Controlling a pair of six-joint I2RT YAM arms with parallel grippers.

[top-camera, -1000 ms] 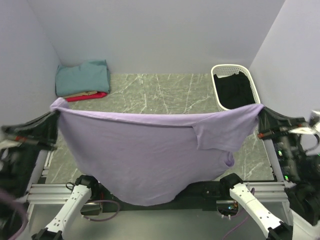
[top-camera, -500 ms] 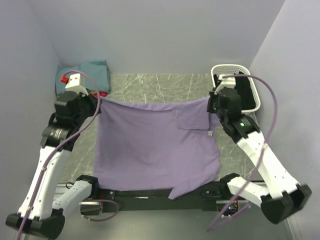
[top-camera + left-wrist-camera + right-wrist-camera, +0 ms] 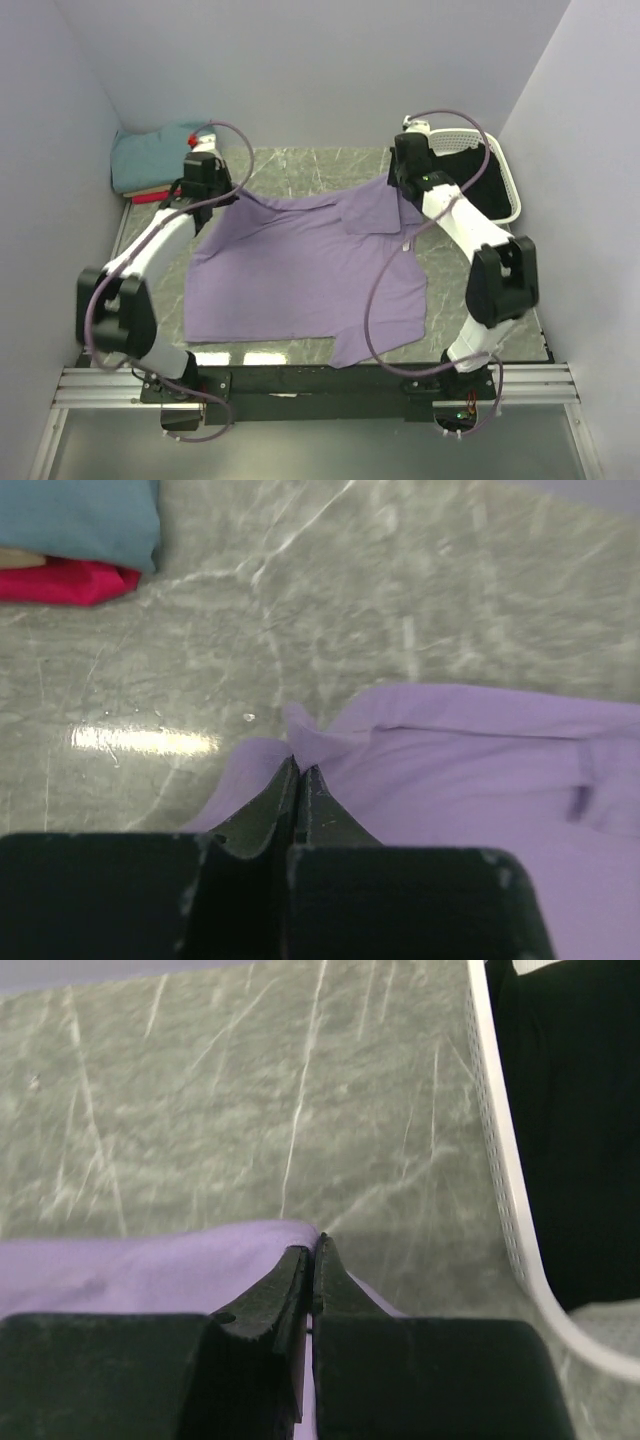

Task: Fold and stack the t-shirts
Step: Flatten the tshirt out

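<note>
Marble table (image 3: 300, 168) showed open room along its far edge, where left gripper (image 3: 299, 770) and right gripper (image 3: 313, 1245) each pinched a far corner of the shirt (image 3: 300, 275), spread open over mid-table between far-left stack (image 3: 160, 156) and far-right basket (image 3: 512, 190).

White shells are covering the arms (image 3: 160, 238), black housings forming joints, purple cables (image 3: 366, 300) looping alongside; the left claw (image 3: 298, 770) and right claw (image 3: 312, 1247) are showing scuffed black.

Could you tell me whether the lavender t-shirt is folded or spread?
Spread: the lavender t-shirt is open, its far edge held up above the table by both grippers.
</note>
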